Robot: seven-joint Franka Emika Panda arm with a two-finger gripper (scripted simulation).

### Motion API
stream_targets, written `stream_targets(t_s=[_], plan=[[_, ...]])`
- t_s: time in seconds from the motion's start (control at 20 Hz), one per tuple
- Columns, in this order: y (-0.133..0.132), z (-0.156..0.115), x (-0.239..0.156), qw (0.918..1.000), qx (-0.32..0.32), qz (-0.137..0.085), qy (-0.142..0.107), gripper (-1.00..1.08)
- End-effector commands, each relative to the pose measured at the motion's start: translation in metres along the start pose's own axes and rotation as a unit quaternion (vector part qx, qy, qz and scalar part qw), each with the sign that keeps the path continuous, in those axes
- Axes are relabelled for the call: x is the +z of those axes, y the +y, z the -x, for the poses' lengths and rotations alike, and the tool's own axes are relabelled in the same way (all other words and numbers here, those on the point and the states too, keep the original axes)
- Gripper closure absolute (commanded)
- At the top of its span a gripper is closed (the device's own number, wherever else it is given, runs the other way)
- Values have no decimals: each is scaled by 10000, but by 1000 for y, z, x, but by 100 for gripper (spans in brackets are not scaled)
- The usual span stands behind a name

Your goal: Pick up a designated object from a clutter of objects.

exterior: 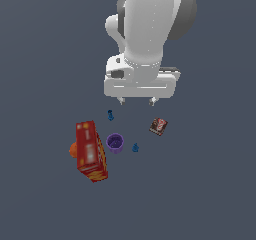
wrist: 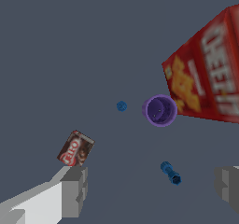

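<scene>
The small dark-brown box (exterior: 158,126) with a red-and-white label lies flat on the grey floor, at the exterior view's right of the clutter. It also shows in the wrist view (wrist: 75,149), just beyond one fingertip (wrist: 73,190). My gripper (exterior: 136,101) hangs open and empty above the floor, behind the clutter and a little to the exterior view's left of the brown box. In the wrist view (wrist: 149,188) the jaws stand wide apart with nothing between them.
A large red carton (exterior: 91,151) lies at the exterior view's left, with an orange item (exterior: 73,149) partly hidden behind it. A purple cup (exterior: 115,143) stands beside the carton. Two tiny blue pieces (exterior: 110,115) (exterior: 135,147) lie near the cup.
</scene>
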State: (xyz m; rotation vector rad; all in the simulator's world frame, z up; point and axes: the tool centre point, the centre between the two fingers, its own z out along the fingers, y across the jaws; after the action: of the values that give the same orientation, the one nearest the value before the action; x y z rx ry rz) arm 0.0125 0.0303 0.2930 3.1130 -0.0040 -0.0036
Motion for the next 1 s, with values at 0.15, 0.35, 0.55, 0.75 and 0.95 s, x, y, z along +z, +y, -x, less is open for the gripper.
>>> stream_targets(t_s=[0.15,0.35,0.55,0.75,0.95], plan=[[-20,1,32,9994,354,3,6,-92],[-38,5,60,9977,679,-1,12,-92],[-56,11,89,9949,1006,-10,17,-92],[-73,20,116,9911,1331,-25,19,-92],[-90,31,143,9862,1655,-45,17,-92]])
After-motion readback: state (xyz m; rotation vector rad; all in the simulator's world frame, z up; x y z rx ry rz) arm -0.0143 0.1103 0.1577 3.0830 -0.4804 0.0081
